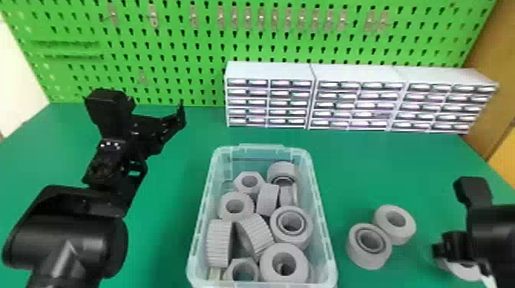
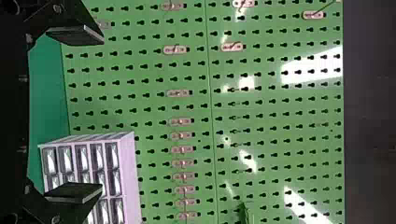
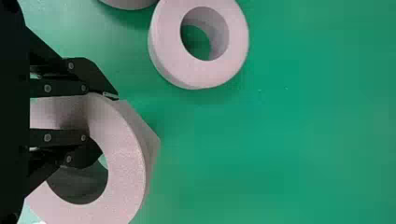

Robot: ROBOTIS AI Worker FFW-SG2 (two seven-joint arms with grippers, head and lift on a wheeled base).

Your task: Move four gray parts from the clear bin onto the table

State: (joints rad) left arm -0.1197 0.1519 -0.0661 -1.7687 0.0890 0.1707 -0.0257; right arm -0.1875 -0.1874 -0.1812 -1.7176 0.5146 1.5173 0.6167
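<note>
My left gripper point(image 1: 147, 109) stands open above the table's left side, away from the clear bin point(image 1: 325, 245); in the left wrist view that gripper point(image 2: 77, 113) has nothing between its pads. Several gray parts, among them a ribbed one point(image 1: 219, 245) and a ring point(image 1: 285, 264), lie in the bin. Right of the bin, my right gripper point(image 1: 444, 247) is at a gray part point(image 1: 463, 271) low over the table. The right wrist view has this gripper point(image 3: 100, 119) shut on the part's wall point(image 3: 123, 154), one finger in the hole. Two gray parts point(image 1: 369, 245) point(image 1: 396, 224) sit side by side on the table.
White drawer cabinets point(image 1: 268, 71) line the back of the green table point(image 1: 184, 161), in front of a green pegboard point(image 1: 184, 49). In the right wrist view a gray ring point(image 3: 163, 51) is close to the held part.
</note>
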